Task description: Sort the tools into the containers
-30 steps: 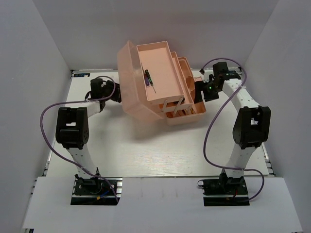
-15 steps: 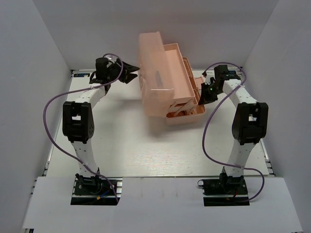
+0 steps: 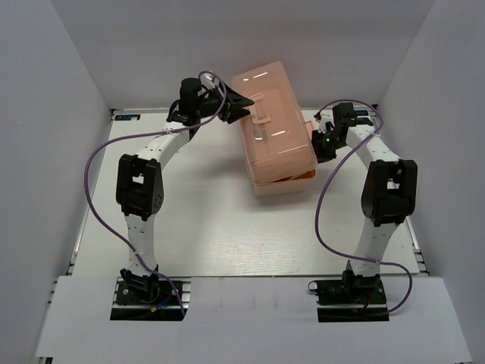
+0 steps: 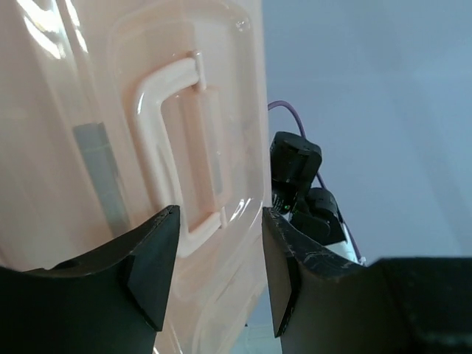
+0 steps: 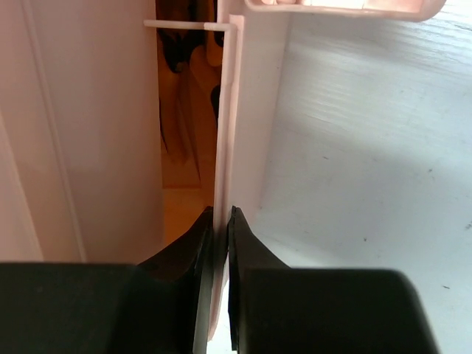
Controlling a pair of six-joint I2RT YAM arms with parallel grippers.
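The salmon-pink toolbox [image 3: 276, 129] stands at the back of the table with its lid [image 4: 74, 110] swung down over the trays, and the white lid handle [image 4: 173, 147] faces my left wrist camera. My left gripper [image 3: 244, 106] is at the lid's far left side. It [image 4: 220, 243] is open, and the lid's edge shows in the gap between its fingers. My right gripper [image 3: 318, 148] sits at the box's right end. It [image 5: 220, 217] is shut on the thin upright wall [image 5: 234, 110]. The tools are hidden inside, apart from dim dark shapes [image 5: 177, 51].
White enclosure walls stand close behind and beside the box. A thin gap at the lower right of the box shows its orange inside [image 3: 292, 178]. White tabletop [image 5: 369, 147] lies to the right of the gripped wall. My right arm [image 4: 295, 169] shows past the lid.
My left arm has swung up and to the right, bringing the lid over from open to down on the box. My right gripper has shut on the box's wall.
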